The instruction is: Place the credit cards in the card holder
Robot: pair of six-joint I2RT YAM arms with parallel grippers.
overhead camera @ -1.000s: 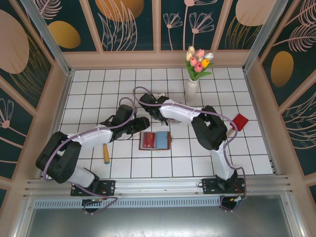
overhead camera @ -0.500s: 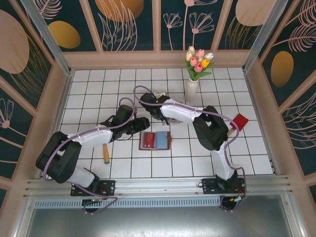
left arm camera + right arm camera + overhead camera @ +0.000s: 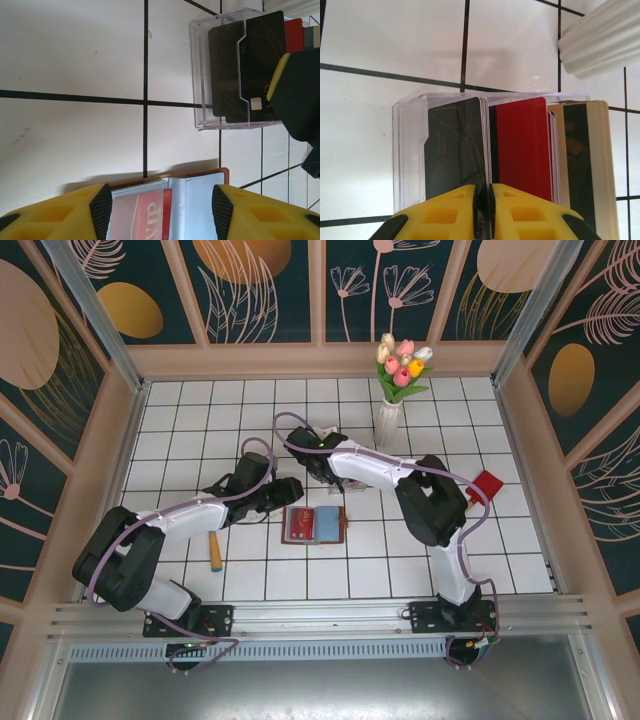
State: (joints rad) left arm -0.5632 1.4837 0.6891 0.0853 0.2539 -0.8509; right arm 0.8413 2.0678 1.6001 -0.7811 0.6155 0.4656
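Right end effector (image 3: 484,200): pinching dark card (image 3: 452,150) in box (image 3: 407,150). Left end effector (image 3: 162,212): half open, empty. Risk: thin grip slips, card drops.

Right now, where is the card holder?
Top view: the card holder lies open in the middle of the table, beside the left gripper, just nearer than the clear box.
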